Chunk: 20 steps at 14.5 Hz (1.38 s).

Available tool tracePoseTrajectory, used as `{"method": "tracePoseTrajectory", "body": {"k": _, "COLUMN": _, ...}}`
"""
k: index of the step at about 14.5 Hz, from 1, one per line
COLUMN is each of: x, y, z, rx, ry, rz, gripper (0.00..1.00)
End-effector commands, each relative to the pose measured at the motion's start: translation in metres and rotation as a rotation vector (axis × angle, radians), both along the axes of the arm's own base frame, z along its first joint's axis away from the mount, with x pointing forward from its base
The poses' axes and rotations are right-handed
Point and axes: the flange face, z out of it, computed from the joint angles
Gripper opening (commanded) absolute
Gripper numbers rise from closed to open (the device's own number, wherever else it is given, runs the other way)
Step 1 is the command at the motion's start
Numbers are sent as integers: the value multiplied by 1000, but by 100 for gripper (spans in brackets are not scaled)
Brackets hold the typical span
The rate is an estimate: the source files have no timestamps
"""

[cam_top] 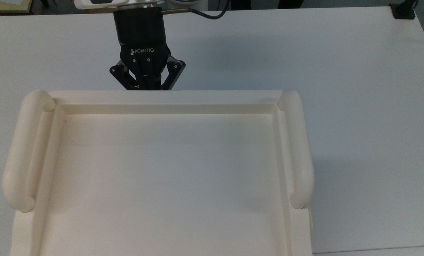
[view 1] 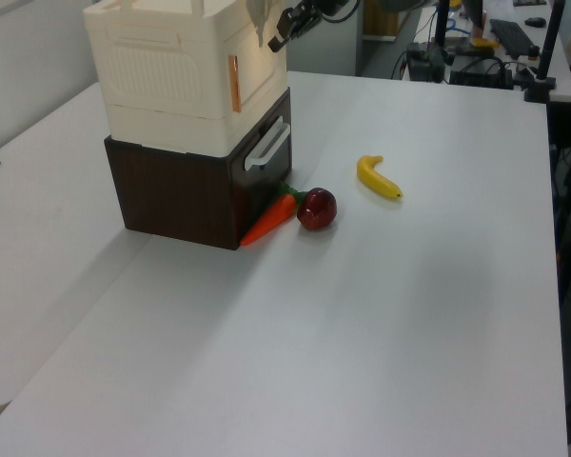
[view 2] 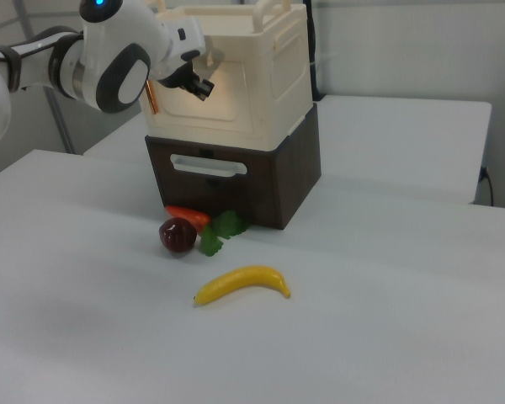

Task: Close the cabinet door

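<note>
- Pincer (cam_top: pixel 148 86) in the upper left of the top view, pointed down at the far rim of the cabinet (cam_top: pixel 162 96); fingers drawn together, nothing pinched, tips hidden behind the rim.
- In the left view, pincer (view 1: pixel 278 27) at the top centre of the frame, at the upper edge of the cabinet door (view 1: pixel 259 69).
- Cabinet door lying flat against the cabinet front, near the upper left of the left view, reddish-brown strip along its edge; no gap visible between panel and frame. Same reading from the right view: door (view 2: pixel 227 93) in line with the front face, upper middle of the frame.
- Judged status: closing stroke at or very near its end; remaining work limited to seating the panel.
- Press with the shut fingertips as a blunt pusher, square to the panel, on the side away from the hinge.
- Apply light, steady force only; avoid shoving the cabinet off the dark drawer unit (view 1: pixel 181 195) beneath it.
- Confirm from the left view that the panel sits flush before release of pressure.
- Withdraw straight back from the front face, then lift; avoid dragging across the panel and pulling it open.
- Keep the retreat path high above the tabletop (cam_top: pixel 304 53), away from the banana (view 1: pixel 379 178), carrot (view 1: pixel 266 221) and red fruit (view 1: pixel 316 208) in front of the drawer unit.
</note>
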Motion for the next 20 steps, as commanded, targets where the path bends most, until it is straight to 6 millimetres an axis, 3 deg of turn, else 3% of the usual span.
{"method": "tracePoseTrajectory", "body": {"k": 1, "x": -34, "y": 1, "z": -2, "rx": -5, "ry": 88, "rz": 29, "gripper": 0}}
{"method": "tracePoseTrajectory", "body": {"k": 8, "x": -100, "y": 0, "z": -2, "rx": -193, "ry": 592, "rz": 154, "gripper": 0}}
{"method": "tracePoseTrajectory", "body": {"k": 12, "x": -134, "y": 1, "z": 9, "rx": -274, "ry": 742, "rz": 201, "gripper": 0}}
{"method": "tracePoseTrajectory", "body": {"k": 15, "x": -144, "y": 8, "z": 9, "rx": -379, "ry": 798, "rz": 209, "gripper": 0}}
{"method": "tracePoseTrajectory", "body": {"k": 18, "x": -143, "y": 8, "z": 9, "rx": -379, "ry": 795, "rz": 202, "gripper": 3}}
{"method": "tracePoseTrajectory", "body": {"k": 20, "x": -143, "y": 5, "z": 8, "rx": -361, "ry": 798, "rz": 196, "gripper": 84}}
